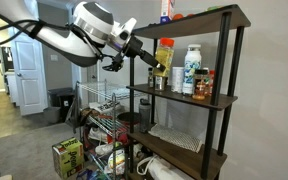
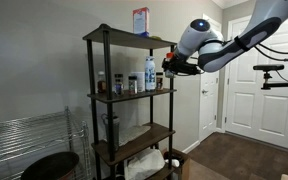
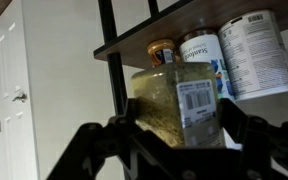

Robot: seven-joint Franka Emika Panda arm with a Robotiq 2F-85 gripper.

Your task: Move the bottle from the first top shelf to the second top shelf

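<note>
The claw [image 1: 152, 63] is closed on the bottle [image 1: 164, 52], gripping it from the side about halfway down its yellow body. The arm reaches in sloping downward from outside the rack. In the wrist view the bottle [image 3: 179, 100] fills the gap between the two dark fingers [image 3: 246, 128], with its barcode label facing the camera.

The bottle is tilted at the open end of the second shelf [image 1: 179, 97], under the top shelf [image 1: 199, 16]. Its base hangs clear above the board. In an exterior view the claw [image 2: 170, 66] sits at that same end of the rack and mostly hides the bottle.

Further along the second shelf stand a white jug [image 1: 192, 70] and a small red-capped jar [image 1: 207, 85], both close to the bottle but not touching it. The wrist view shows two white cans [image 3: 252, 55] and a brown-lidded jar [image 3: 162, 50] crowded just behind the bottle, against the board's edge [image 3: 144, 38]. A black upright post [image 3: 108, 60] of the rack runs just beside it.

A red and blue box [image 1: 167, 8] stands on the top shelf. A cloth [image 1: 176, 138] lies on the shelf below the second one. Beside the rack are a wire stand [image 1: 99, 105] and a dark bin [image 1: 61, 102], and a green carton [image 1: 67, 157] sits on the floor. All of these are well below the arm.
</note>
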